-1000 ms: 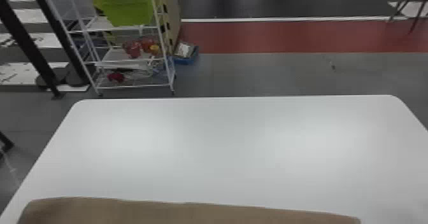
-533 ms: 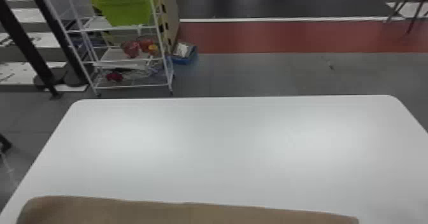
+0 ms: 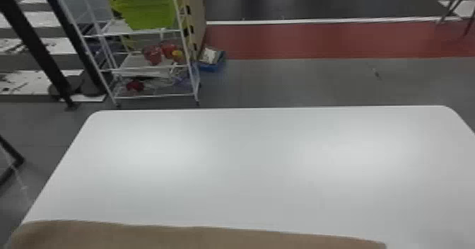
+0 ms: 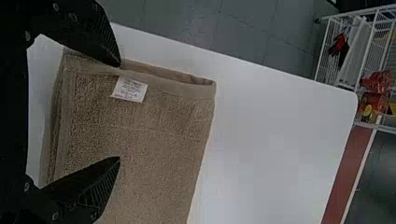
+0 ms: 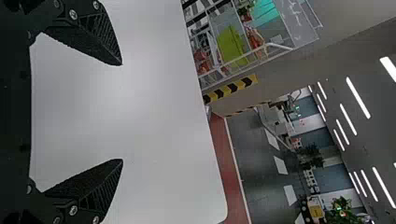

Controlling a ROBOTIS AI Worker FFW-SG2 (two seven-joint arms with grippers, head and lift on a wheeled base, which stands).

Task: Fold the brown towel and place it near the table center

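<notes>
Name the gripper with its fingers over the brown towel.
The left gripper: towel shows between its open fingers, whereas the right gripper has white table there.

Rough cloth on a smooth tabletop
Your brown towel [image 4: 154,130] is matt, nubbly terry cloth with a flatter woven band; its white label [image 4: 130,89] looks smooth. You have a smooth table [image 3: 247,167] with a soft sheen, and matt black, ridged fingers on your left gripper [image 4: 120,111] and right gripper [image 5: 122,112].
</notes>
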